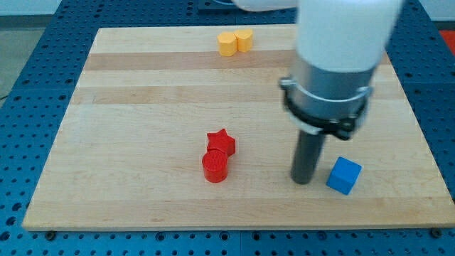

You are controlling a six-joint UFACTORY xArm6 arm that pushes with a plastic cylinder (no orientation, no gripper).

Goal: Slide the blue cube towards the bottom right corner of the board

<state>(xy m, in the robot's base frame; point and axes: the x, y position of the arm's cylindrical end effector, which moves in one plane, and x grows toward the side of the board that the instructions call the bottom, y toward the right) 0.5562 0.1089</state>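
Now: my tip (303, 180) down on wooden board (142, 107), bare rod, grasping nothing. Blue cube (344, 176) just beside, view's right. Red star (221, 142), red cylinder (215, 166) left. Yellow blocks (234, 42) far top-left.

The wooden board (142, 107) carries a blue cube (344, 175) just right of my tip (303, 180), red blocks (217, 156) left, yellow blocks (235, 42) far above-left.

No text, label, brand, number or sign could be read anywhere: none showed on the wooden board (142, 92), the coloured blocks or the arm's housing (341, 43).
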